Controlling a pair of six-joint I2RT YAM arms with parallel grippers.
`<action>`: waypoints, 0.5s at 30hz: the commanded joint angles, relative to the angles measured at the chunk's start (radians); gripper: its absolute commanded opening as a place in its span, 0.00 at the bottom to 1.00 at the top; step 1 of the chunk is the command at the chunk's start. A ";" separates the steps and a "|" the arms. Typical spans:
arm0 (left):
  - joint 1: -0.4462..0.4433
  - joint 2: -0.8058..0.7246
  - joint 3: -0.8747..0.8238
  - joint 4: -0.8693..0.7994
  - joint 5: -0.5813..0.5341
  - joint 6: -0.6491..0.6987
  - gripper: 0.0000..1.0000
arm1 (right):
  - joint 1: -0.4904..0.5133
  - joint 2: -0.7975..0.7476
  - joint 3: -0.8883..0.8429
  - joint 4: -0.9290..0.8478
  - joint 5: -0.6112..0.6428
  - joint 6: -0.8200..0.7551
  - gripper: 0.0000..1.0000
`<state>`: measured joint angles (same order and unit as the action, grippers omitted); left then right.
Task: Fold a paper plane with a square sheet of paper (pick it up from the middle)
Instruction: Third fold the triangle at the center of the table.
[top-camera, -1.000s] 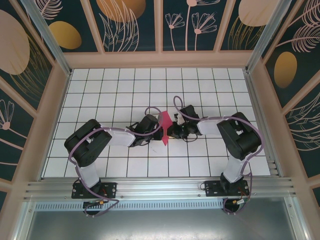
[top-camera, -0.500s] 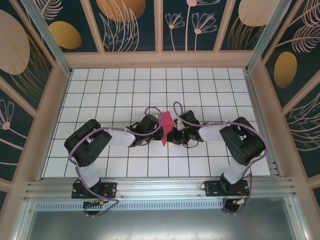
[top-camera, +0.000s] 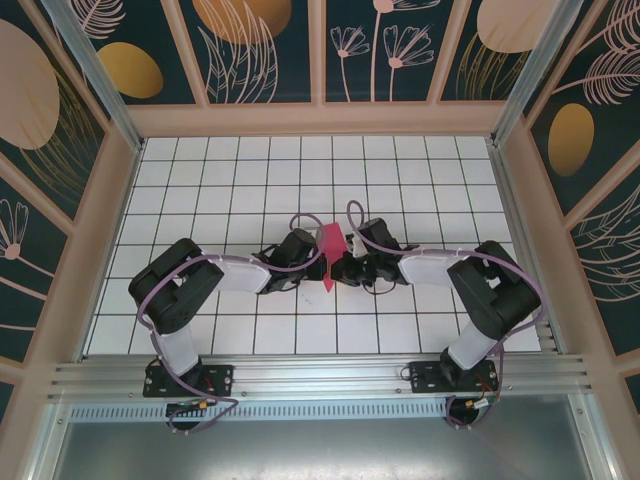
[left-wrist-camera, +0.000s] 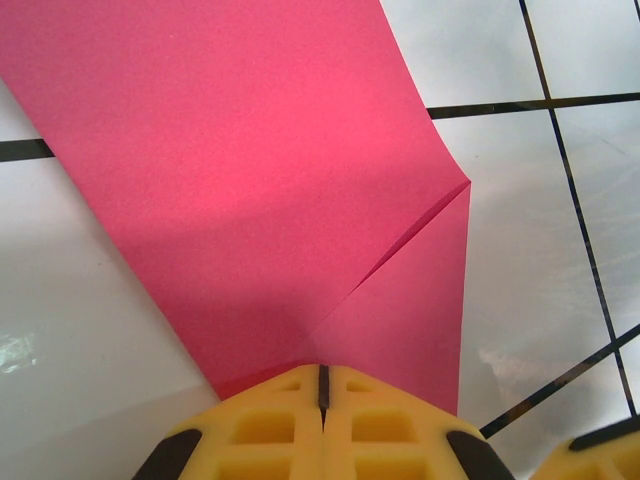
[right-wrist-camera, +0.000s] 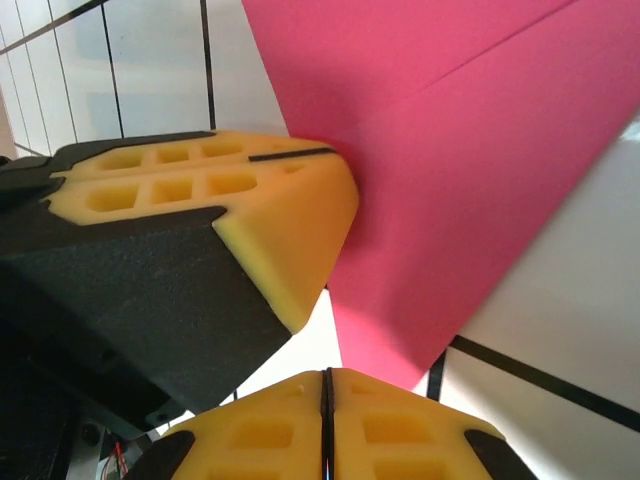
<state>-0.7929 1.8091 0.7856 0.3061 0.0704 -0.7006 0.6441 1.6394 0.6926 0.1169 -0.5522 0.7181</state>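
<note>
Pinching the folded sheet of paper (left-wrist-camera: 250, 180) by its edge in my left hand (left-wrist-camera: 322, 372), I hold it at the middle of the surface (top-camera: 200, 190) so the diagonal flap cannot spring open. My right hand (right-wrist-camera: 325, 382) is slightly open at one corner; whether it grips, I cannot tell.

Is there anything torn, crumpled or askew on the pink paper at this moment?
Nothing stands out. The pink paper shows a sharp crease and no tear; the left end effector, shut, touches its edge.

No legible text or markings.
</note>
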 joint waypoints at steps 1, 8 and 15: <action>0.003 0.021 -0.006 -0.079 -0.025 0.004 0.02 | 0.025 0.034 -0.014 0.050 -0.028 0.041 0.12; 0.004 0.021 -0.007 -0.080 -0.026 0.004 0.02 | 0.035 0.121 -0.016 -0.002 0.039 0.025 0.11; 0.003 0.013 -0.013 -0.082 -0.026 0.006 0.02 | 0.041 0.023 -0.011 -0.016 0.018 0.025 0.12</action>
<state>-0.7929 1.8091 0.7860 0.3061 0.0692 -0.7002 0.6735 1.7061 0.6857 0.1467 -0.5518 0.7429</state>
